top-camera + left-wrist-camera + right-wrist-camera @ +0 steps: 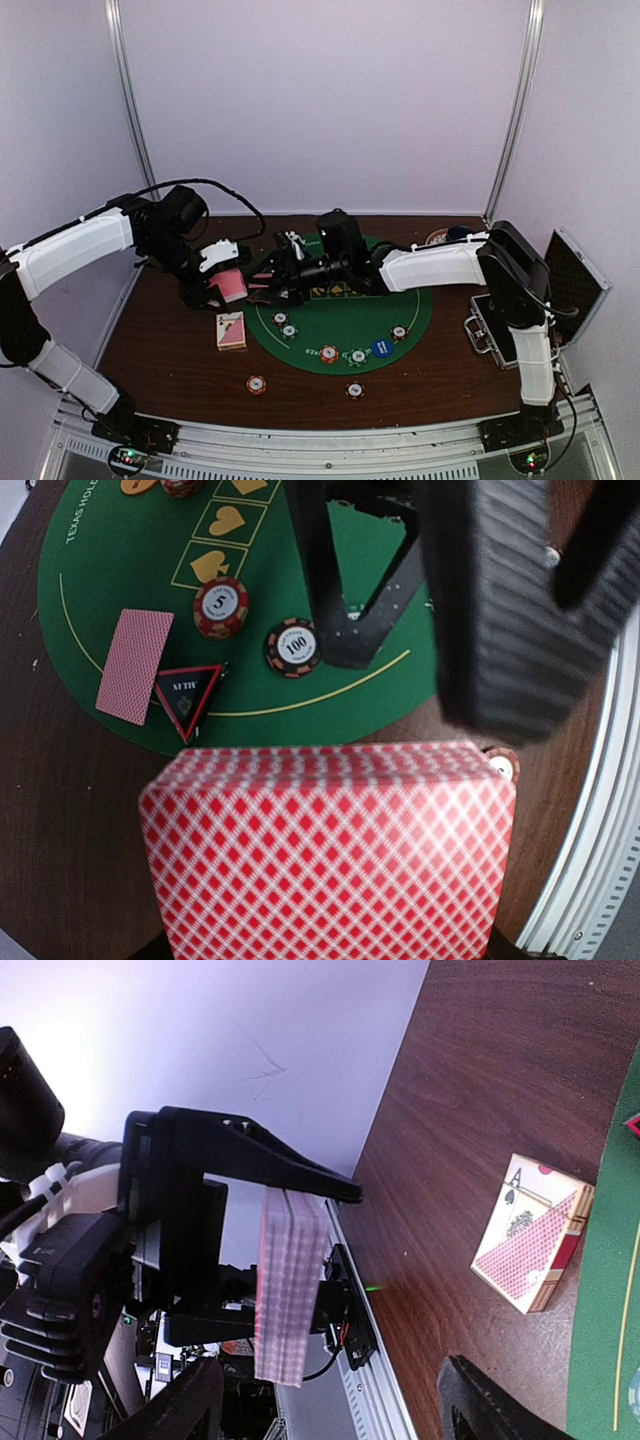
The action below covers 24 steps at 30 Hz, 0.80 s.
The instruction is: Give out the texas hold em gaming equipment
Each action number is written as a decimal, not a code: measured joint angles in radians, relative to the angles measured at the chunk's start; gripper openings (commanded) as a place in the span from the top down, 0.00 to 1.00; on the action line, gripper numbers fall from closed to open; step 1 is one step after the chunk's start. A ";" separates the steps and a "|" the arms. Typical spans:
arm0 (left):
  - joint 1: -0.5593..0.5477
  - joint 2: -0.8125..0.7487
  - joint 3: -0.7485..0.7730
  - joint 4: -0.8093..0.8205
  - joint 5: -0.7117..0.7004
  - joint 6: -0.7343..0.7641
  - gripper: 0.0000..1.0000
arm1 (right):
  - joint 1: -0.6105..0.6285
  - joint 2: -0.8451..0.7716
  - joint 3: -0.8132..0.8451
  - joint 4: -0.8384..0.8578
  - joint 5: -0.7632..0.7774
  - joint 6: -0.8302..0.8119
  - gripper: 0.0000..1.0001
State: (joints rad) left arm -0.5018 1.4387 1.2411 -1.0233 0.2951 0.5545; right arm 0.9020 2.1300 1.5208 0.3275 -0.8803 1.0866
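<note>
Tabletop (170,350) is dark brown wood, with a round green felt poker mat (345,318) in the middle and a silver-edged black case (578,272) sitting open at the far right. Both arms meet over the mat's left edge. Left gripper (228,287) is clamped on a full deck of pink-backed playing cards (330,850), holding it up off the table. Right gripper (335,1395) faces that deck with its jaws apart and nothing between them. A cardboard card box with an ace of spades on it (530,1245) lies flat on the bare wood just beside the mat. On the felt there's one face-down card (135,665) touching a red-edged black triangle marker (188,697). Nearby sit a red striped chip marked 5 (221,607) and an orange-and-black chip marked 100 (293,647). A small blue round button (380,347) sits near the mat's front edge.
</note>
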 measured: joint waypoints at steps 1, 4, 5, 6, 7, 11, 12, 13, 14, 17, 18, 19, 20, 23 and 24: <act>-0.002 0.003 0.002 0.000 0.000 -0.001 0.96 | 0.003 0.000 0.003 0.005 -0.003 0.006 0.22; -0.006 0.013 0.014 0.000 0.000 -0.005 0.96 | 0.013 0.000 0.019 0.019 -0.008 0.021 0.22; -0.006 0.015 0.016 0.000 0.000 -0.005 0.96 | 0.015 0.000 0.025 0.027 -0.011 0.025 0.22; -0.008 0.016 0.019 0.000 0.000 -0.006 0.96 | 0.018 0.000 0.029 0.036 -0.013 0.030 0.22; -0.009 0.018 0.023 0.000 -0.001 -0.007 0.96 | 0.019 0.000 0.033 0.044 -0.015 0.036 0.22; -0.016 0.027 0.032 0.000 0.000 -0.011 0.96 | 0.028 0.004 0.054 0.059 -0.023 0.047 0.23; -0.017 0.031 0.033 0.000 0.000 -0.012 0.96 | 0.029 0.007 0.062 0.060 -0.026 0.048 0.23; -0.019 0.033 0.033 0.000 0.000 -0.014 0.96 | 0.030 0.013 0.070 0.064 -0.028 0.050 0.23; -0.019 0.035 0.034 0.000 -0.001 -0.015 0.96 | 0.030 0.020 0.079 0.066 -0.032 0.051 0.23; -0.019 0.040 0.042 0.000 -0.003 -0.026 0.96 | 0.030 0.044 0.095 0.078 -0.041 0.066 0.25; -0.019 0.040 0.043 0.000 -0.003 -0.028 0.96 | 0.030 0.050 0.098 0.085 -0.044 0.068 0.26; -0.019 0.041 0.044 0.001 -0.004 -0.031 0.96 | 0.030 0.055 0.098 0.091 -0.046 0.069 0.26; -0.019 0.041 0.044 0.001 -0.003 -0.034 0.96 | 0.031 0.059 0.098 0.093 -0.047 0.071 0.26; -0.021 0.041 0.049 0.001 0.001 -0.037 0.96 | 0.035 0.068 0.098 0.087 -0.047 0.071 0.26; -0.022 0.041 0.051 0.001 0.001 -0.038 0.96 | 0.035 0.069 0.098 0.080 -0.047 0.069 0.26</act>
State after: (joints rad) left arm -0.5240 1.4796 1.2922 -1.0225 0.2962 0.5163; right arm 0.9367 2.1994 1.6192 0.4072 -0.9276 1.1557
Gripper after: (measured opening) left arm 0.669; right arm 0.742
